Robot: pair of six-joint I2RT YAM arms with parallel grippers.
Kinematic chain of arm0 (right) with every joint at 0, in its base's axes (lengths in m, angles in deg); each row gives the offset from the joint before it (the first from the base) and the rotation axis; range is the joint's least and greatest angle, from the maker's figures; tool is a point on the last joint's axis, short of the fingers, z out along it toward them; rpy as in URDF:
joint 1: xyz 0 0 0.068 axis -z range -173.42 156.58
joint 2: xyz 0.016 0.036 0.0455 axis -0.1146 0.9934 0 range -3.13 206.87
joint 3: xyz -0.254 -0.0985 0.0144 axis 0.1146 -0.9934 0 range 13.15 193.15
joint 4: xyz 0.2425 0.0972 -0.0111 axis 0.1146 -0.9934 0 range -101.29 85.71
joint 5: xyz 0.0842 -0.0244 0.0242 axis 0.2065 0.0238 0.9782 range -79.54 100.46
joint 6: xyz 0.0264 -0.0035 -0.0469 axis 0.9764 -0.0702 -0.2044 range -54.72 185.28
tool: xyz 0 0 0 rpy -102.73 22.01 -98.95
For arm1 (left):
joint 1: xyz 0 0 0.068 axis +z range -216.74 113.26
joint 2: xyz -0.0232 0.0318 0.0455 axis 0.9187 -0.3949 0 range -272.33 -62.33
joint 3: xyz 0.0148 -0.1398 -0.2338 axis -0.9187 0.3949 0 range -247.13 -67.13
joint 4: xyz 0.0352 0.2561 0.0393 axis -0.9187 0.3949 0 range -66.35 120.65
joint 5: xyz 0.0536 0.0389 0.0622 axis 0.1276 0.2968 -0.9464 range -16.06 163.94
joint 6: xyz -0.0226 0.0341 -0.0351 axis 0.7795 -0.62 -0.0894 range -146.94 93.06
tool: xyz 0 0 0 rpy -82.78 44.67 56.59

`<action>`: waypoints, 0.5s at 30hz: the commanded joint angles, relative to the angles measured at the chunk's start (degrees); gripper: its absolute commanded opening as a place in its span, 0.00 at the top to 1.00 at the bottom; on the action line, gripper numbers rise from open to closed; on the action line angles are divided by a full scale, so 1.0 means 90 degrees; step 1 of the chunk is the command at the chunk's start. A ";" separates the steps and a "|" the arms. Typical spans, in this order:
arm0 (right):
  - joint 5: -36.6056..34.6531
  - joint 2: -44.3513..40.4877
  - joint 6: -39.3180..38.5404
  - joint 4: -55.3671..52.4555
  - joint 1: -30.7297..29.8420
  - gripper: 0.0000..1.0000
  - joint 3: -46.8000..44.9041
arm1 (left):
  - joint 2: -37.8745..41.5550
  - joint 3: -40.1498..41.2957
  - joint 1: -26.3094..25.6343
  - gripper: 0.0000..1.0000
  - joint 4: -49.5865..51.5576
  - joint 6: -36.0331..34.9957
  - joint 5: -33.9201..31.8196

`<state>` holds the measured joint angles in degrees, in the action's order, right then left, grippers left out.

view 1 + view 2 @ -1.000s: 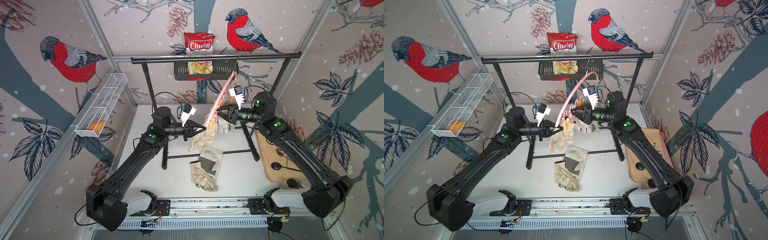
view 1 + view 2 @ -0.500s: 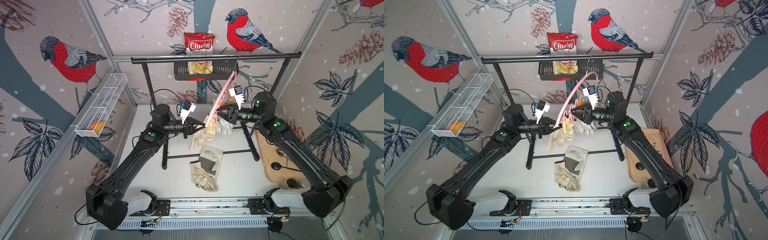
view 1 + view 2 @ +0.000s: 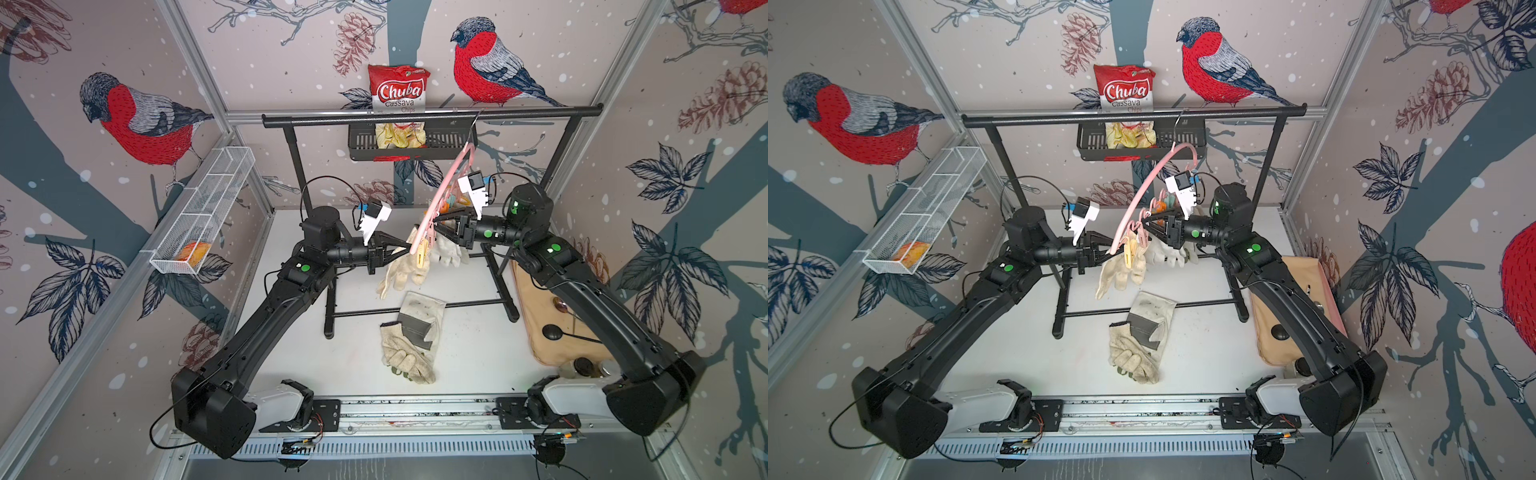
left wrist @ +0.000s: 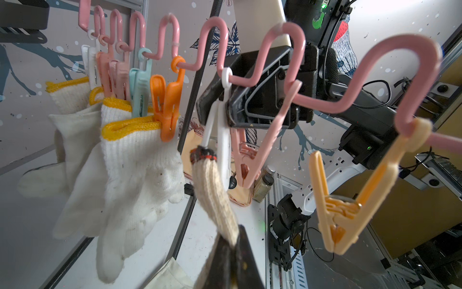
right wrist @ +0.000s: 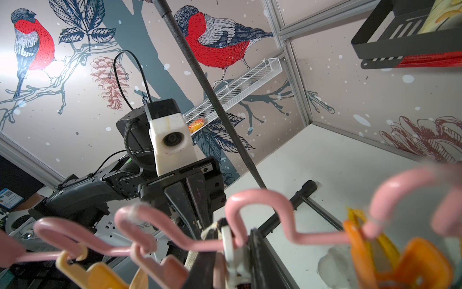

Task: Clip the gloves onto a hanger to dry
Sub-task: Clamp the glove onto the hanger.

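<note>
Your L hand (image 3: 402, 249), clamped on a knit glove (image 4: 215, 197), has brought its cuff up to the white pin (image 4: 223, 150) on the hanger (image 4: 287, 26). R hand (image 3: 433, 227) pinches that pin. Can't tell if it's bitten yet; ease off slowly.

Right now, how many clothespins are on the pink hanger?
8 along the hanger: white, pink, pink, teal and orange by the hung gloves; a second white at the dark-cuffed glove; then pink and pale orange, both empty. Others may be hidden.
</note>
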<state>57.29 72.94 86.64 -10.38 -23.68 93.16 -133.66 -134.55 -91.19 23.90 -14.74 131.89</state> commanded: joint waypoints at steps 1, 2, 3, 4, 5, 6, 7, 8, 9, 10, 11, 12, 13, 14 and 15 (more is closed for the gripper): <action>0.0023 -0.0034 0.0083 0.0180 -0.0004 0.66 -0.0003 | 0.0044 0.0030 0.0021 1.00 -0.0501 0.0087 -0.0033; -0.0005 -0.0051 0.0087 0.0184 0.0002 0.62 -0.0003 | 0.0048 0.0054 0.0021 1.00 -0.0508 0.0089 -0.0043; -0.0026 -0.0054 0.0088 0.0181 0.0006 0.58 -0.0003 | 0.0052 0.0057 0.0021 1.00 -0.0506 0.0093 -0.0043; -0.0046 -0.0049 0.0087 0.0179 0.0006 0.55 -0.0003 | 0.0057 0.0073 0.0021 1.00 -0.0507 0.0084 -0.0052; -0.0066 -0.0054 0.0087 0.0178 0.0008 0.53 -0.0003 | 0.0066 0.0080 0.0021 1.00 -0.0507 0.0080 -0.0062; -0.0074 -0.0054 0.0088 0.0178 0.0010 0.51 -0.0001 | 0.0074 0.0087 0.0021 1.00 -0.0507 0.0077 -0.0072; -0.0090 -0.0057 0.0087 0.0180 0.0012 0.48 0.0007 | 0.0087 0.0107 0.0021 1.00 -0.0506 0.0056 -0.0096; -0.0119 -0.0057 0.0092 0.0170 0.0010 0.47 0.0007 | 0.0092 0.0113 0.0021 1.00 -0.0502 0.0045 -0.0115; -0.0138 -0.0069 0.0088 0.0160 0.0006 0.47 0.0004 | 0.0094 0.0118 0.0021 1.00 -0.0489 0.0031 -0.0137; -0.0176 -0.0072 0.0083 0.0153 0.0022 0.45 -0.0003 | 0.0104 0.0131 0.0021 1.00 -0.0487 0.0022 -0.0175; -0.0214 -0.0086 0.0072 0.0135 0.0020 0.41 -0.0003 | 0.0126 0.0149 0.0015 1.00 -0.0491 0.0027 -0.0224; -0.0257 -0.0096 0.0060 0.0120 0.0021 0.39 -0.0012 | 0.0140 0.0167 0.0020 1.00 -0.0483 0.0017 -0.0277; -0.0311 -0.0109 0.0049 0.0102 0.0018 0.37 -0.0023 | 0.0166 0.0189 0.0021 1.00 -0.0486 -0.0002 -0.0350; -0.0369 -0.0130 0.0039 0.0068 0.0019 0.35 -0.0037 | 0.0187 0.0210 0.0019 1.00 -0.0491 -0.0027 -0.0382; -0.0427 -0.0141 0.0027 0.0036 0.0021 0.32 -0.0049 | 0.0198 0.0222 0.0026 0.98 -0.0488 -0.0049 -0.0423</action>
<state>55.45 72.24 86.69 -10.42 -23.46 92.92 -132.43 -132.71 -91.16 22.67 -14.34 129.21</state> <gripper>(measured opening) 0.658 0.057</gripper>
